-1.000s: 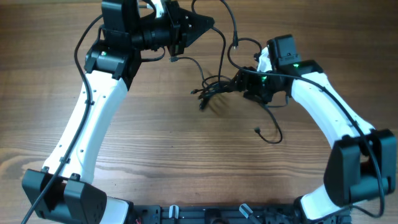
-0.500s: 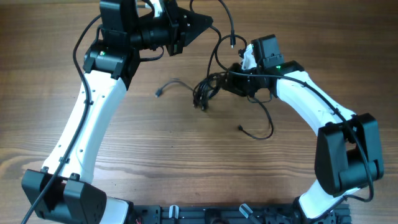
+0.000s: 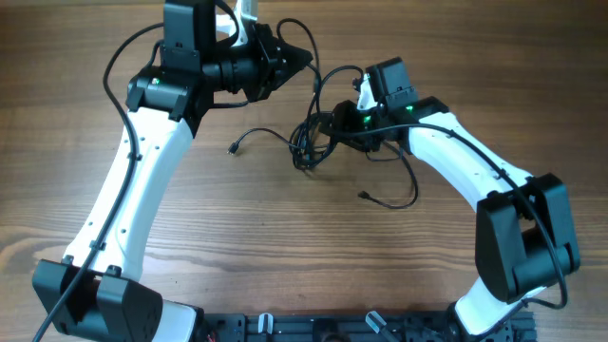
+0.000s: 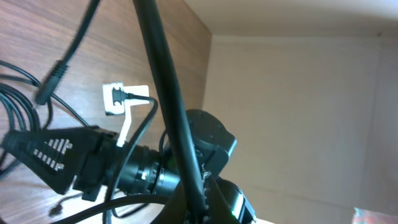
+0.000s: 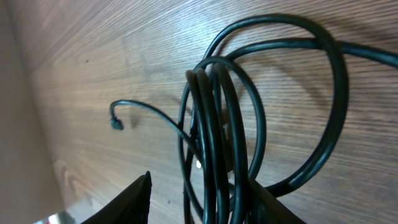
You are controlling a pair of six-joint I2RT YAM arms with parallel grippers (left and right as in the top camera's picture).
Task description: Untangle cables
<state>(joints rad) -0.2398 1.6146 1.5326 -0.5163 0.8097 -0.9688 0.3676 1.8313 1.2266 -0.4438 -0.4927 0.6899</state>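
Note:
The cables [image 3: 306, 144] are thin black cords bunched in a small tangle at the table's middle back. One loose plug end [image 3: 233, 148] lies to the left and another [image 3: 364, 196] to the right front. My left gripper [image 3: 302, 59] is shut on a cable [image 4: 161, 81] that rises from its fingers [image 4: 193, 205]; this cord loops down toward the tangle. My right gripper [image 3: 325, 128] sits at the tangle's right side. Its fingers stand apart around several parallel strands [image 5: 214, 124]; my right gripper [image 5: 199, 180] shows a gap beside the left finger.
Both arm bases stand at the front corners, with a black rail [image 3: 313, 328] along the front edge. Thicker arm wires hang by the right arm [image 3: 408, 176]. A pale wall [image 4: 298, 112] shows beyond the table's back edge.
My right gripper has moved left with the tangle, its jaws narrowing. A loose cable end has slid out to the left. My left gripper has shifted slightly, still clamped.

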